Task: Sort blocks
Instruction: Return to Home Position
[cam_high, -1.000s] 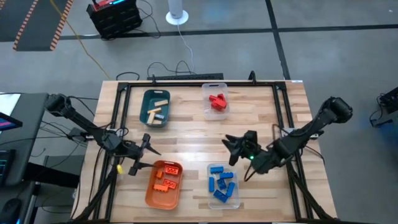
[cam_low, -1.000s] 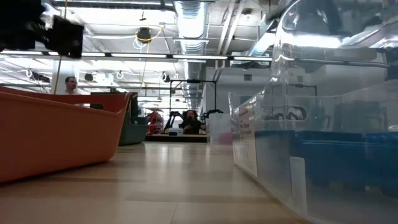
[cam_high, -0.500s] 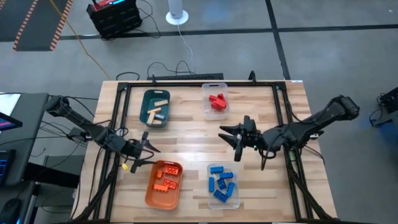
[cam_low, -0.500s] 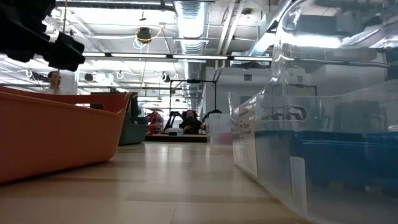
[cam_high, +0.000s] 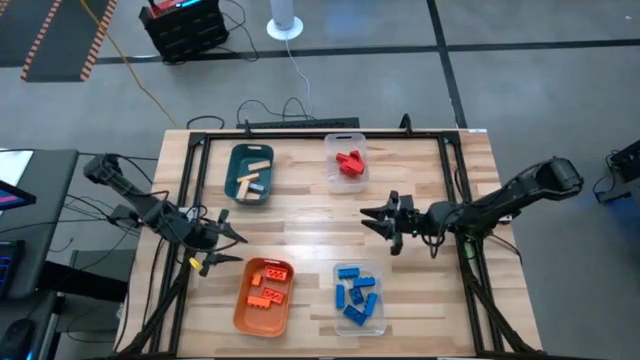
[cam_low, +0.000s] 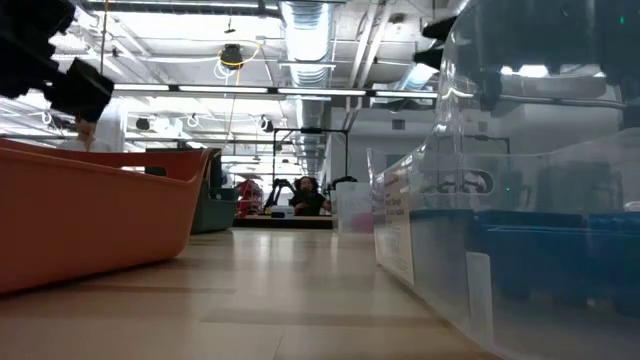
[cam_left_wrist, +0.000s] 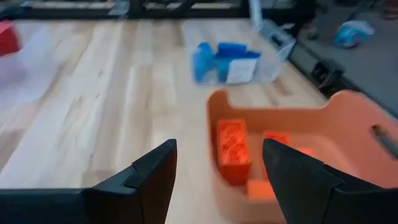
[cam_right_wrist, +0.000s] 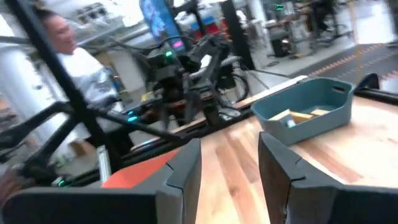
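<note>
The blocks lie sorted in four containers. Orange bricks are in the orange tray, blue ones in the near clear bin, red ones in the far clear bin, and wood pieces in the teal tray. My left gripper hangs open just left of the orange tray, facing the orange bricks. My right gripper is open above bare table between the two clear bins, facing the teal tray.
Bare wood lies at the table's middle between the four containers. A black frame runs along the table's edges. In the low view the orange tray and the near clear bin stand close. A person is beyond the table.
My right gripper has swung away from the blue bin toward the table's far edge and levelled out, staying open. My left gripper has drawn back a little toward the table's left edge, still open. No block has moved.
</note>
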